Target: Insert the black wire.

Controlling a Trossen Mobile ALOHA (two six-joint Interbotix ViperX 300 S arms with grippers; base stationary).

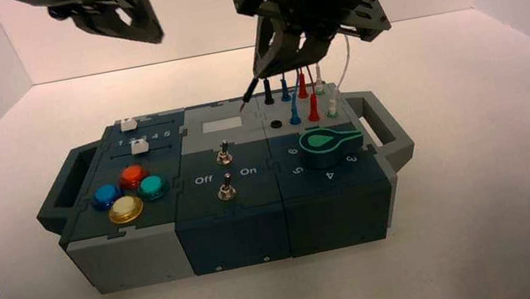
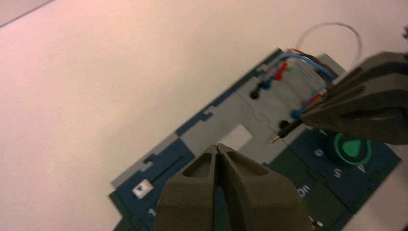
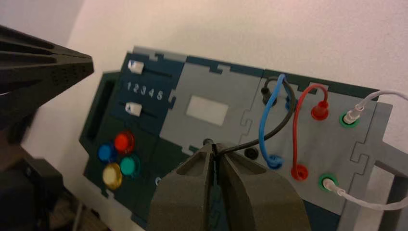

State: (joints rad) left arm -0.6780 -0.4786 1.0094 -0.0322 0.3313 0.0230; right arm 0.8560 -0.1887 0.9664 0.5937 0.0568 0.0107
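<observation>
The black wire (image 3: 269, 129) has one plug seated in the back-row socket (image 3: 266, 94) at the box's right rear. Its free plug (image 1: 251, 93) is pinched in my right gripper (image 1: 263, 73), which is shut on it above the box's rear middle. The plug slants down to the left, and its metal tip (image 2: 275, 138) hangs clear of the grey panel. The empty black socket (image 3: 249, 153) lies in the front row, right beside the fingertips (image 3: 226, 161). My left gripper (image 2: 219, 147) is shut on nothing and hovers high over the box's back left (image 1: 143, 23).
Blue (image 3: 263, 126), red (image 3: 299, 122) and white (image 3: 380, 98) wires loop between the neighbouring sockets. A green knob (image 1: 328, 144) sits in front of them. Toggle switches (image 1: 223, 155), several coloured buttons (image 1: 131, 192) and two sliders (image 1: 137, 145) fill the rest of the box.
</observation>
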